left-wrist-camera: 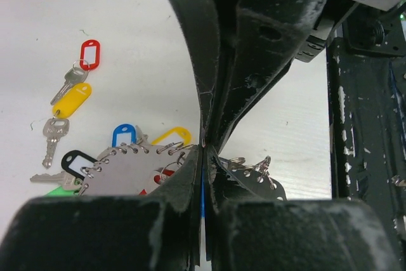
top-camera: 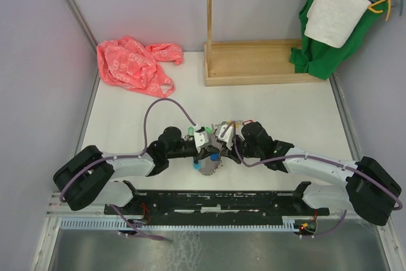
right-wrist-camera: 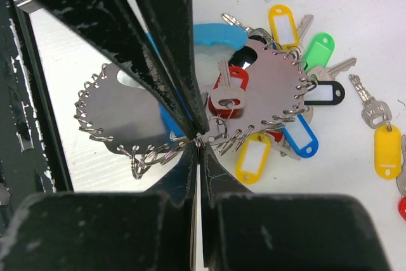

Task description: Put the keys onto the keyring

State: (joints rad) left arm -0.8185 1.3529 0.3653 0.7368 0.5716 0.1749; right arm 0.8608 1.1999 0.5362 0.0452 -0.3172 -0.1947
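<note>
Your left end effector is pinched shut on the keyring at its blue sleeve. Your right end effector is closed too, tips at the looped rim, though you can't tell if it grips. Loose keys lie at its 3 o'clock.

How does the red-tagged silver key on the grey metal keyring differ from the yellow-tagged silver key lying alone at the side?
The red-tagged key rests on the keyring; the yellow-tagged key lies on the bare white table, apart from it. One tag is red, the other yellow. Both are silver keys with oblong plastic tags.
</note>
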